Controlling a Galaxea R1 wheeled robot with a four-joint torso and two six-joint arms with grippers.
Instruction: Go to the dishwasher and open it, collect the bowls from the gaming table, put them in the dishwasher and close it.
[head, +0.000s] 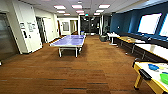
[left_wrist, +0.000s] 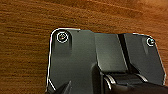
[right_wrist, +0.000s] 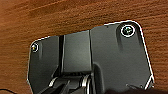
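The brown carpet spanned the hall. The gaming table stood at near right, carrying a blue bowl and green bowl. Finger state: cannot tell. Risk: clipping the table corner while driving.

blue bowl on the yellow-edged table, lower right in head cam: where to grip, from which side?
Probably the rim of the blue bowl, pinched from above. It sits open side up on the white top of the gaming table, and looks shallow and wide, so a side grab has little wall to catch. Take the rim part facing the table's near edge; a green bowl sits close by on the right.
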